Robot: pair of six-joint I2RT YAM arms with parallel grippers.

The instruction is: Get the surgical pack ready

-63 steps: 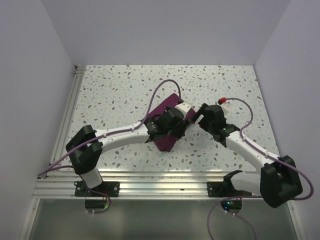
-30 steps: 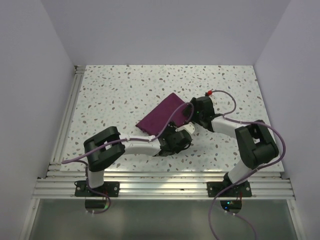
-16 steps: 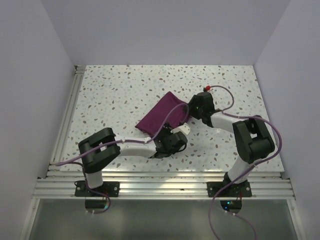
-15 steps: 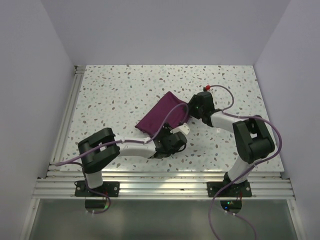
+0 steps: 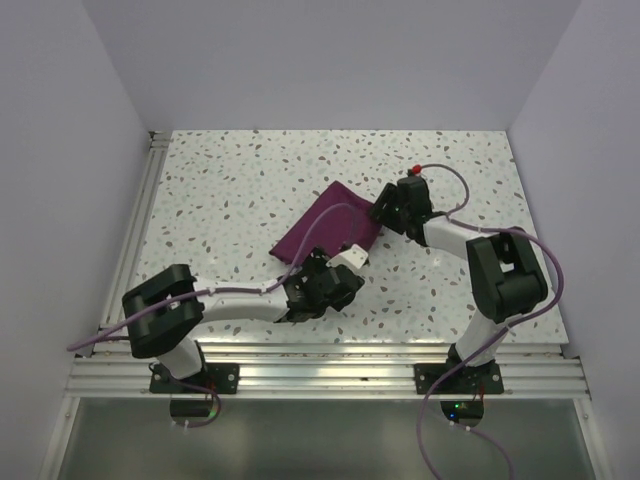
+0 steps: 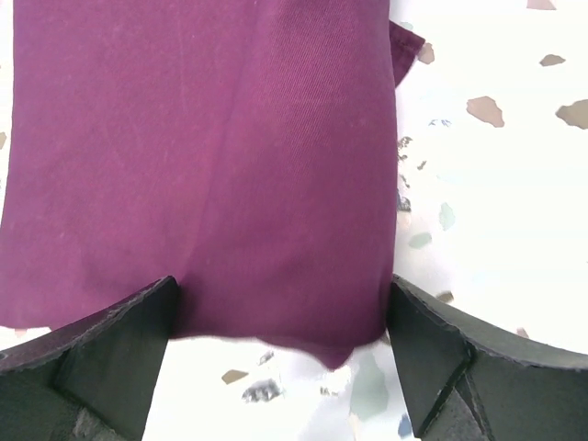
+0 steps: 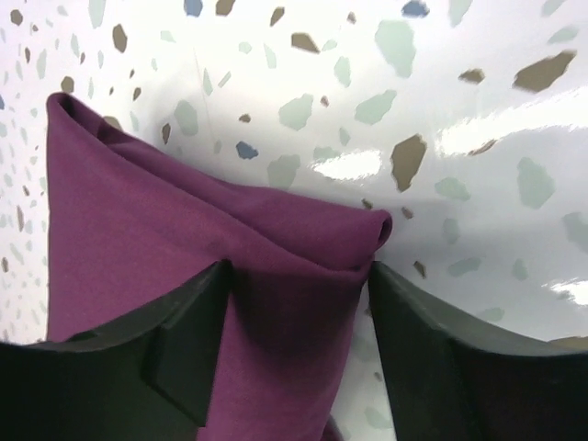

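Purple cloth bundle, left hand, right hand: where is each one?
surgical pack (image 5: 322, 232), top view, middle of the purple cloth.
left hand (image 6: 283, 294), left wrist view, midway between its fingertips.
right hand (image 7: 296, 276), right wrist view, midway between its fingertips.

The folded purple-maroon fabric surgical pack (image 5: 340, 225) is laid flat on the speckled table (image 5: 220, 180), just ahead of the left gripper (image 6: 283, 317). One corner is straddled by the right gripper (image 7: 296, 303).

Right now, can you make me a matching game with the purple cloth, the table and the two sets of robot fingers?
1. surgical pack
2. table
3. left fingers
4. right fingers

A. white with speckles
B. at the pack's right corner
C. deep purple
D. at the pack's near edge

Pairs: 1-C, 2-A, 3-D, 4-B
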